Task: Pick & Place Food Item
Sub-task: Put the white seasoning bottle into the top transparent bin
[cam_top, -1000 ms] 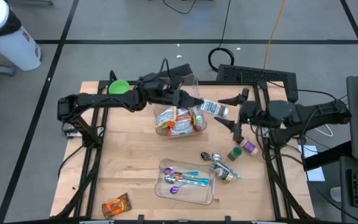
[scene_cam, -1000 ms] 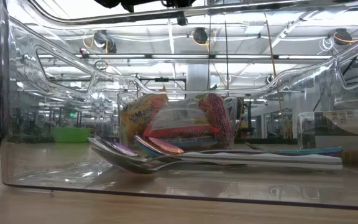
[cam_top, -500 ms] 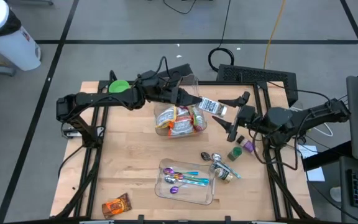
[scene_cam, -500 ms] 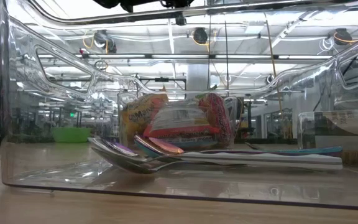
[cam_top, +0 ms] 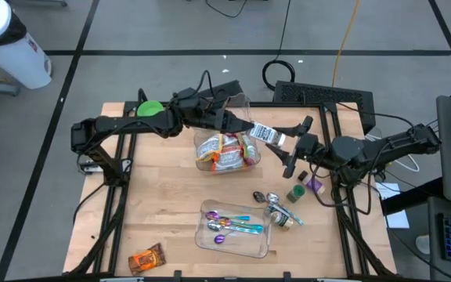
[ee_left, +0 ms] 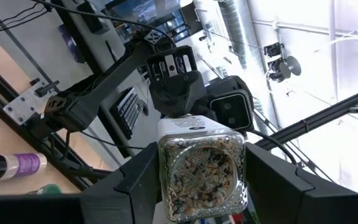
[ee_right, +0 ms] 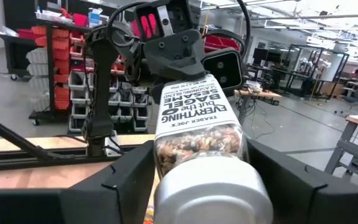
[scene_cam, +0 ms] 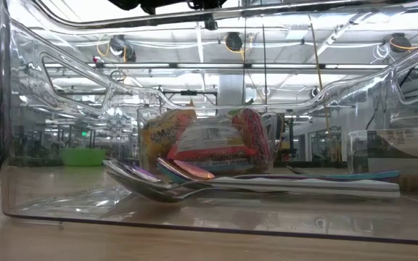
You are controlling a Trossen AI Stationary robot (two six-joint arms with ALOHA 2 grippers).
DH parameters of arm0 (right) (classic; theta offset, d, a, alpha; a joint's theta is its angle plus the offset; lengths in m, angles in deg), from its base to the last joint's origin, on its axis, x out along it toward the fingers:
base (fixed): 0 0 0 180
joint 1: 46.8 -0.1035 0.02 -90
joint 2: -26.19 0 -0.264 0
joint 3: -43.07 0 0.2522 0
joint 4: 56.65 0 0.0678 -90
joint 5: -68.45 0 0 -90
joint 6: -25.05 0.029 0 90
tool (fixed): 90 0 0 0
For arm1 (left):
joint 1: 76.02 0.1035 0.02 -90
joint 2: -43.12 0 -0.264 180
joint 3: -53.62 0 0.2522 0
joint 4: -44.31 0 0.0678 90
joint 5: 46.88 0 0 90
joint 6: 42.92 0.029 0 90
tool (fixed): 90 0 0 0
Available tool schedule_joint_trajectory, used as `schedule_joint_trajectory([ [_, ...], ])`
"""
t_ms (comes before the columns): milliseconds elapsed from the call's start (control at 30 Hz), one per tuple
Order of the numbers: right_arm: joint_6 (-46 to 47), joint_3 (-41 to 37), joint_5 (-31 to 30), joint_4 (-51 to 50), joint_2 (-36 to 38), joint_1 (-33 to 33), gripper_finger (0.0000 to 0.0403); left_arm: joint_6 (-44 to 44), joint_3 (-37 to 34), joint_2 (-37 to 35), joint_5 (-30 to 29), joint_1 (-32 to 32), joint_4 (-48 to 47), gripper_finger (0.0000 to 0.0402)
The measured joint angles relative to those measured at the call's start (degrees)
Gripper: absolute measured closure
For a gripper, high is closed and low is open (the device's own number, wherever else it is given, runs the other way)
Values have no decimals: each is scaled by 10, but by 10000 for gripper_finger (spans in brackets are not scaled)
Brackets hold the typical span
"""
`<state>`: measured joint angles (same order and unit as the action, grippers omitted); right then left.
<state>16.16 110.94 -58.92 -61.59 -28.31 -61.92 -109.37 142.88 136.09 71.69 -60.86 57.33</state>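
While spanning both grippers mid-air above table [cam_top: 163,204]: seasoning jar [cam_top: 266,135] level, long axis running arm to arm, over snack bin [cam_top: 227,157].
Left gripper [cam_top: 239,128] clamped on base end; right gripper [cam_top: 286,146] round cap end, jaws not seen pinching yet — cannot tell.
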Motion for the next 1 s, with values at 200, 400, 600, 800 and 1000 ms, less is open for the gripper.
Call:
schedule_joint_trajectory([
  [200, 16, 0, 0, -4, 0, 0, 185, -8, 0, 0, 0, 0, -1, 197],
  [400, 22, 0, 0, -4, 0, 0, 167, -4, 0, 0, -1, 0, 0, 197],
  [600, 22, 0, 1, -8, -4, 0, 158, -3, 0, 0, 0, 0, 1, 197],
  [800, 14, 0, 0, -10, -6, 1, 196, -13, 0, 0, -1, 0, 0, 197],
  [1000, 14, 0, -1, -4, -6, 1, 206, -29, 0, 0, 0, 0, 0, 197],
])
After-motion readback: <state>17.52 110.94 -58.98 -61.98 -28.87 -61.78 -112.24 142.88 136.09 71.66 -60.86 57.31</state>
